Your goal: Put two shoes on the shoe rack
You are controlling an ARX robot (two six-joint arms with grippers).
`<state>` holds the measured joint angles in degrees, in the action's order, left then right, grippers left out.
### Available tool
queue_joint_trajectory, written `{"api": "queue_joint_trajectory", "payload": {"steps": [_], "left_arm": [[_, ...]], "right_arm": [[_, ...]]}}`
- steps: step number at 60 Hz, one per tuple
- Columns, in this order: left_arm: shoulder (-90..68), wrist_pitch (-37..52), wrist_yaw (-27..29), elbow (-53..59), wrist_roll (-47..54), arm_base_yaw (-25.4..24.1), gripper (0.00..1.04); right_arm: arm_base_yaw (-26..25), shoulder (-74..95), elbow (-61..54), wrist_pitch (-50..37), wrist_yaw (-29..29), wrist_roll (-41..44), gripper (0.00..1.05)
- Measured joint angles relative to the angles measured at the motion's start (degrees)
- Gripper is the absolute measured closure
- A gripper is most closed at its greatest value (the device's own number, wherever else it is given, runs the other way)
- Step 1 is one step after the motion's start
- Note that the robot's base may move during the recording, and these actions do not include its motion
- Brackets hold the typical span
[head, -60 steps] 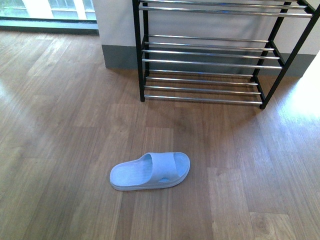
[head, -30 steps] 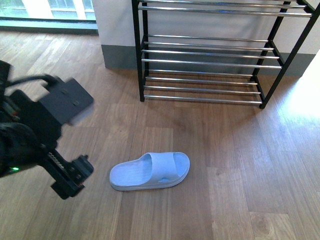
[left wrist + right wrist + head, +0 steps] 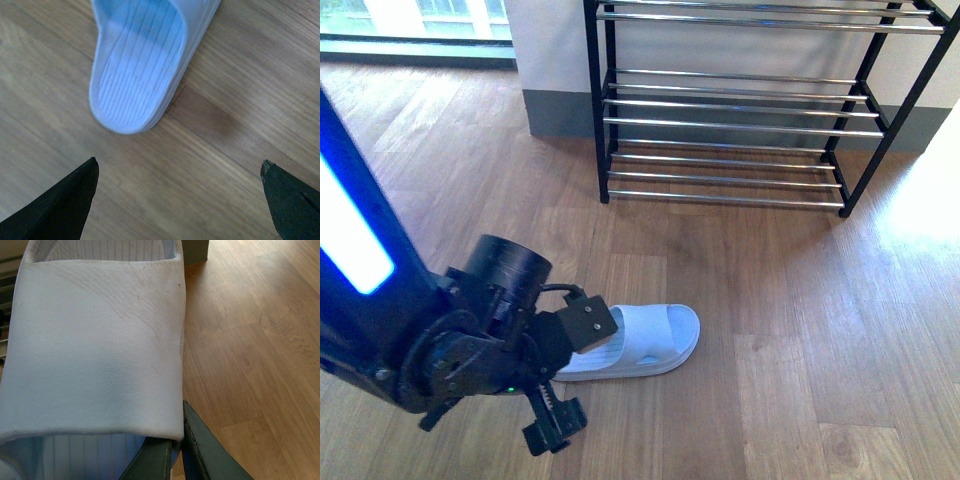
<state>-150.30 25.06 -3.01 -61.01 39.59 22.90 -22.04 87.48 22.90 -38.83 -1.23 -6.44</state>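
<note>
The left tool (image 3: 572, 378) has swung in beside the slipper (image 3: 655, 340).

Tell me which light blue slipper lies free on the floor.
The slipper in the front view, flat on the wooden floor, with the open left gripper at its heel. The other slipper fills the right wrist view, pinched by the right gripper.

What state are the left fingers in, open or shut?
Open: the left gripper has its fingers wide apart, short of the slide on the floor.
</note>
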Motion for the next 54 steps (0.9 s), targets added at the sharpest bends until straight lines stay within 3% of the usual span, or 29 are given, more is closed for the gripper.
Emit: {"api": "queue_joint_trajectory", "payload": {"steps": [18,33,54], "left_arm": [[-8.7,-4.04,-0.37,-12.48,-1.9,0.96,0.09],[-15.02,-8.81,-4.79,-23.02,-5.07,2.67,0.09],[-21.07,-11.08,-6.47,-32.13,-9.88,4.22,0.09]], "right_arm": [[0.0,0.0,0.0,0.0,0.02,0.0,1.03],[0.0,0.0,0.0,0.0,0.0,0.0,1.03],[0.0,0.0,0.0,0.0,0.02,0.0,1.03]]}}
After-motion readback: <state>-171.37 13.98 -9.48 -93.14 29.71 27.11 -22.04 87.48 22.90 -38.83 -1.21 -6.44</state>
